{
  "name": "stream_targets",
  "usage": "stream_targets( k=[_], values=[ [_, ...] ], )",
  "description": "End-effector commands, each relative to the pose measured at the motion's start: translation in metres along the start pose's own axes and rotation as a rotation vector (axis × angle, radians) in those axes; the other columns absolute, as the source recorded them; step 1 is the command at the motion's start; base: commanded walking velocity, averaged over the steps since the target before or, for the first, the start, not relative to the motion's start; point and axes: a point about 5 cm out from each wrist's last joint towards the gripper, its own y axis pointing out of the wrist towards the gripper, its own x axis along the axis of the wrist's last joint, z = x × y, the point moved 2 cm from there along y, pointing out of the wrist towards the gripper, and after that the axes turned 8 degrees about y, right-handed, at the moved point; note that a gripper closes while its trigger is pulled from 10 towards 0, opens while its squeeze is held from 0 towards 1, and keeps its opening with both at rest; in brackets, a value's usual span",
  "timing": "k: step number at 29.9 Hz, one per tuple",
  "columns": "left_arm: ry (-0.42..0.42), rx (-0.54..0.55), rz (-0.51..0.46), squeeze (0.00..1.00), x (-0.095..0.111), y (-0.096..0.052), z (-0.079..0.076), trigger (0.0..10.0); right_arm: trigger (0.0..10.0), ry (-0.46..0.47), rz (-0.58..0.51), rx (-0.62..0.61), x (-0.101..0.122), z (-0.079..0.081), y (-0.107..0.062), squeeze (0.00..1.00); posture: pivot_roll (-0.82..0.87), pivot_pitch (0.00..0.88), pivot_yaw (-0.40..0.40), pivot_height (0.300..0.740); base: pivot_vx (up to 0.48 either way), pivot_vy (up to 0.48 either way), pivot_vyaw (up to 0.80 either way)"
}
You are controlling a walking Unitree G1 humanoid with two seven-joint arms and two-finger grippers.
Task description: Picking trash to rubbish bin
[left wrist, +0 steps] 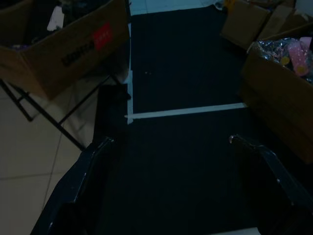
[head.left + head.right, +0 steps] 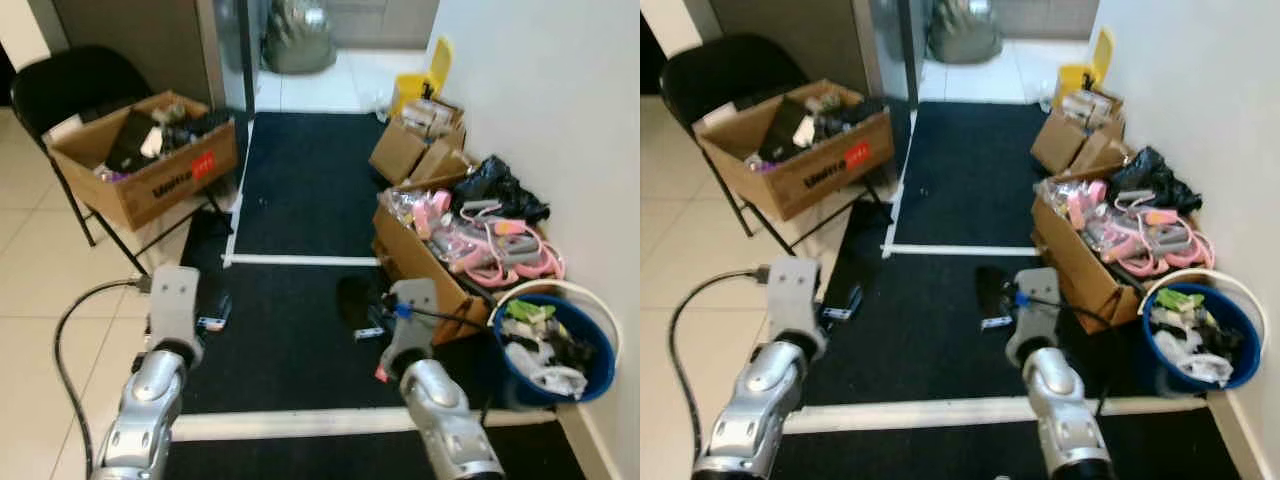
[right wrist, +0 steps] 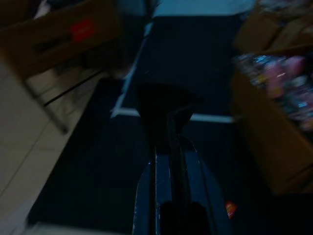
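Our right hand [image 3: 168, 122] hangs low over the black mat [image 2: 300, 330], its two fingers pressed together around a dark, flat piece of trash [image 3: 164, 110] that juts out past the fingertips; what the piece is, we cannot tell in the dim wrist view. Our left hand [image 1: 171, 142] is raised over the same mat with its fingers [image 1: 93, 161] spread wide apart and nothing between them. A small red scrap [image 2: 381, 374] lies on the mat just beside our right arm. To our right, against the white wall [image 2: 560, 90], stands the blue rubbish bin [image 2: 598, 372], already holding white and green scraps. Just beside it sits an open cardboard box [image 2: 420, 262] heaped with pink items, and behind that a black bag [image 2: 497, 185] and two smaller boxes [image 2: 410, 148]. To our left, a black folding chair [image 2: 70, 85] carries another open box with a red label [image 2: 150, 185]. White tape lines [image 2: 300, 260] cross the mat.
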Motion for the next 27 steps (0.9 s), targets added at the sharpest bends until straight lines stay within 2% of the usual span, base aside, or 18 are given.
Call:
stream_targets(
  k=[1, 27],
  values=[
    [0.010, 0.007, 0.035, 0.00, -0.008, -0.003, 0.003, 10.0, 10.0, 0.027, -0.009, -0.010, -0.001, 0.002, -0.001, 0.00, -0.04, 0.112, -0.029, 0.740, 0.274, 0.000, 0.00],
    [0.023, -0.002, 0.030, 0.00, -0.008, -0.003, 0.005, 10.0, 10.0, 0.040, -0.060, -0.088, 0.005, -0.011, 0.002, 0.00, -0.03, 0.090, -0.023, 0.740, 0.276, 0.000, 0.00]
  ],
)
